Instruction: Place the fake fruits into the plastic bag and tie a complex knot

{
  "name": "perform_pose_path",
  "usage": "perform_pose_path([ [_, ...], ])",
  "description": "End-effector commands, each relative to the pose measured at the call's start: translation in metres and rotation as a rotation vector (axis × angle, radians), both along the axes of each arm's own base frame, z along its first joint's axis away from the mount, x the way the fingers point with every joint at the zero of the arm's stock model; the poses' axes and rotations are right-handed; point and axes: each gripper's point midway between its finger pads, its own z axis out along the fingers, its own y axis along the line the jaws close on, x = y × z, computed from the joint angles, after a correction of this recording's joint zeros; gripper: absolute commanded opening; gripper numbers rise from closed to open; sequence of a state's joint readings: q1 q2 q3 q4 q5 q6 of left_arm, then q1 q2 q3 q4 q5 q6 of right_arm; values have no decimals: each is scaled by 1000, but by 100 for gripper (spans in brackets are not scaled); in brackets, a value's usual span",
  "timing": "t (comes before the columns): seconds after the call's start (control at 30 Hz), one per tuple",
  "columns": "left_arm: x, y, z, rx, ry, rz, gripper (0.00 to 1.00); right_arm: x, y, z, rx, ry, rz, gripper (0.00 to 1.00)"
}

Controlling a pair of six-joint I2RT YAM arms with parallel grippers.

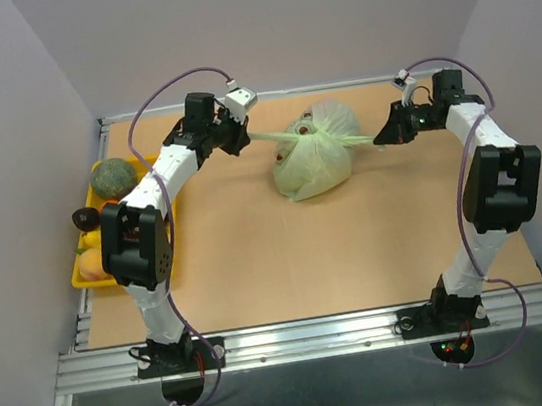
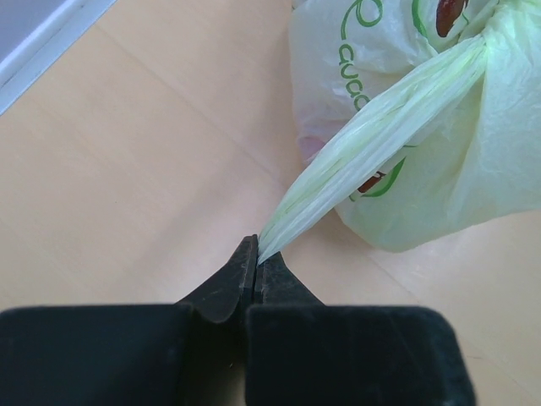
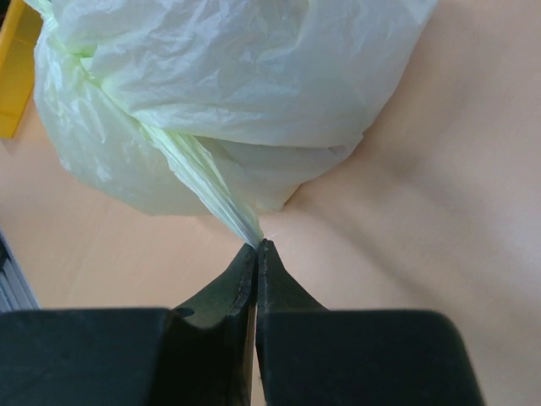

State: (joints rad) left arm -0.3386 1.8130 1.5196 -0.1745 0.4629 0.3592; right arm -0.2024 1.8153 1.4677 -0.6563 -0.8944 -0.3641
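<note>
The pale green plastic bag [image 1: 316,161] lies bulging at the table's far middle, with dark brown shapes printed on it. Its handles meet in a twisted knot [image 1: 303,131], and two thin tails stretch out sideways from it. My left gripper [image 1: 245,138] is shut on the left tail [image 2: 355,152], which runs taut from the bag [image 2: 439,169] to the jaws [image 2: 256,254]. On the other side my right gripper [image 1: 380,137] is shut on the right tail [image 3: 211,190], out to the right of the bag [image 3: 237,76]. A green melon [image 1: 112,177] and other fake fruits lie in the tray at left.
A yellow tray [image 1: 159,163] sits at the table's left edge behind the left arm, holding a dark fruit [image 1: 84,218] and orange-yellow pieces [image 1: 92,260]. A metal rail [image 1: 310,337] runs along the near edge. Grey walls close in the sides and back.
</note>
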Motion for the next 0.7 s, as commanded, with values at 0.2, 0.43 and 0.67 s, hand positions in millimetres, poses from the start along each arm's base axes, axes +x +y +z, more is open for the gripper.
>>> perform_pose_path([
  [0.2, 68, 72, 6, 69, -101, 238, 15, 61, -34, -10, -150, -65, -189, 18],
  [0.43, 51, 77, 74, -3, -174, 276, 99, 51, -33, 69, -141, -202, -246, 100],
  [0.67, -4, 91, 129, -72, -133, 323, 99, -2, -17, 118, -91, -244, -259, 100],
])
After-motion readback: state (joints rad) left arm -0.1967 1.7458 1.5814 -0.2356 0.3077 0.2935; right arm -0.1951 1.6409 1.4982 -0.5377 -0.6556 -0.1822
